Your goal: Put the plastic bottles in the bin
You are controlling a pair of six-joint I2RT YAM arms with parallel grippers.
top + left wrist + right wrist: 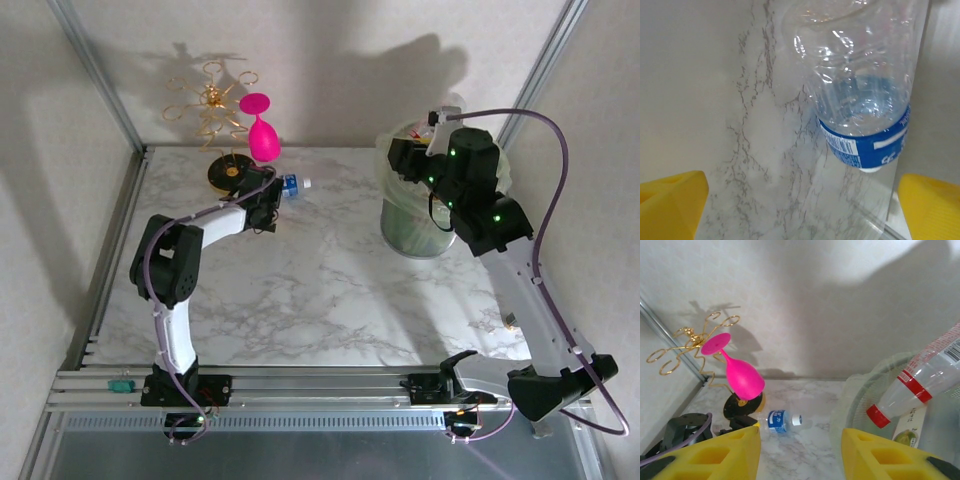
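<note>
Left wrist view: your left claw point(801, 205) stands wide, just short of a clear bottle point(860, 90). Next, likely: advance, grip, lift to the bin point(405, 235).

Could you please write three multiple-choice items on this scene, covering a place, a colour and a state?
1. The blue-labelled bottle lies: A on the table near the pink glass; B on the floor; C in a drawer.
2. The cap of the red-banded bottle in the bin is: A green; B red; C black.
3. The left pincer is: A shut on the glass; B shut on nothing; C open, astride the blue-labelled bottle.
1 A, top view shows it; 2 B, right wrist view shows red; 3 C, yellow fingers stand clear beside it.
</note>
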